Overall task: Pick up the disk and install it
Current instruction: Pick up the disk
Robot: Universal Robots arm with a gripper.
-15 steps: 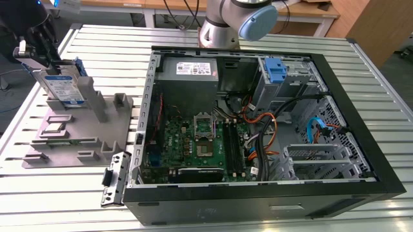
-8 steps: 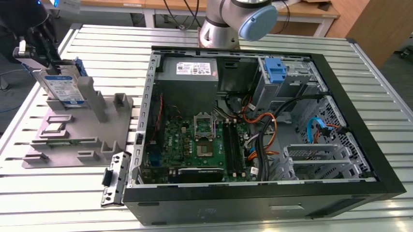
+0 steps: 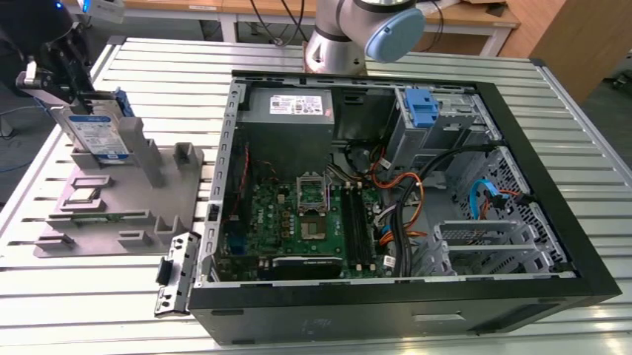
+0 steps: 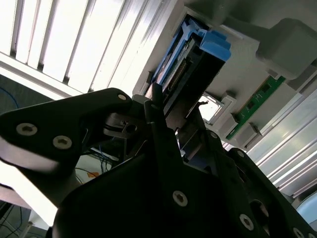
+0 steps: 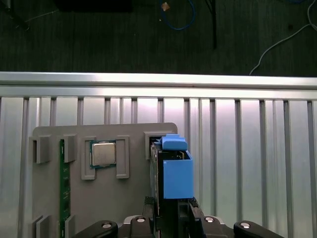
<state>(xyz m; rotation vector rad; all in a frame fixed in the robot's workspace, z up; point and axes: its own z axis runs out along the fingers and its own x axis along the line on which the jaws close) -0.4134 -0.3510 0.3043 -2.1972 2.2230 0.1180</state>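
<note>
- While the disk point(image 3: 99, 137) stands upright on edge in a slot of the grey holder tray point(image 3: 109, 229), which lies just outside the computer case point(image 3: 395, 318) on the exterior view's left, the gripper point(image 3: 87, 111) is seen at the disk's upper end. It is narrowed onto the disk from both flat sides, and the disk is judged to be held.
- The step in hand is judged to be the lift out of the slot. A straight pull along the slot's posts is called for, so that the blue rails point(image 5: 177, 186) are not jammed.
- A firm, centred hold is advised, since a thin plate gripped by one end could swing.
- The processor chip point(image 5: 103, 153) and memory stick point(image 5: 62, 183), laid on the same tray outside the case, should be left undisturbed.
- Inside the case, the blue latch point(image 3: 422, 107) is seen beside the power-supply box point(image 3: 288, 107), well apart from the disk.
</note>
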